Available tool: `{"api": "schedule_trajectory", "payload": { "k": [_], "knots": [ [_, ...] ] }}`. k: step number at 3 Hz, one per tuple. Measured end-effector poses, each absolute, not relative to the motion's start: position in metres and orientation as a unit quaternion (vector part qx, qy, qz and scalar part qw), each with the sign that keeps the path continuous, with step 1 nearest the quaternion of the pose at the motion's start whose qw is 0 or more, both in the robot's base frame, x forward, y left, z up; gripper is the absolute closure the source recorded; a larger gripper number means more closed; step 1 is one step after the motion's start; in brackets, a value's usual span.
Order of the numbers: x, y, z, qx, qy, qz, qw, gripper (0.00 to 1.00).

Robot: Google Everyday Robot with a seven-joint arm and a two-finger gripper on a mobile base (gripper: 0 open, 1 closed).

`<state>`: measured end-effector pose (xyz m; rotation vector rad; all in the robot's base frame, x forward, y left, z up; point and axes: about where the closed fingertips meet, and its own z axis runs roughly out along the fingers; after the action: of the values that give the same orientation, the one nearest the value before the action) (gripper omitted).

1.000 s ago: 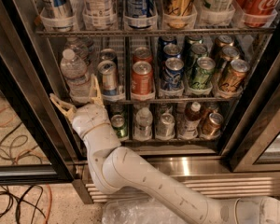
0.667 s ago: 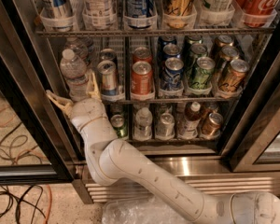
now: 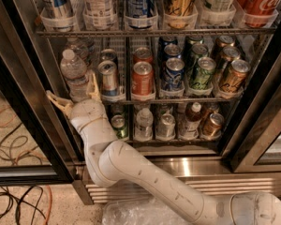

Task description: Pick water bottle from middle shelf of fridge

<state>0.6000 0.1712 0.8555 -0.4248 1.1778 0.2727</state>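
Gripper (image 3: 71,86) held at the middle shelf's (image 3: 178,99) left end, fingers (image 3: 56,101) spread apart either side of the water bottle (image 3: 73,69)

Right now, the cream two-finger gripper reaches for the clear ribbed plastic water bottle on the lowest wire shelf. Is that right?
Not the lowest: the camera view shows the clear ribbed water bottle on the middle wire shelf, with the cream gripper open around its lower part.

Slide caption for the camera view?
Open gripper at the water bottle, left end of the fridge's middle shelf.
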Motion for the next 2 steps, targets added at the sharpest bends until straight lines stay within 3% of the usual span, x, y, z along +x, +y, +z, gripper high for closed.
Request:
{"api": "schedule_trajectory", "payload": {
  "k": [2],
  "knots": [
    [0.6021,0.1695,0.8541,-0.192,0.552,0.124,0.801,0.66]
  ]
}}
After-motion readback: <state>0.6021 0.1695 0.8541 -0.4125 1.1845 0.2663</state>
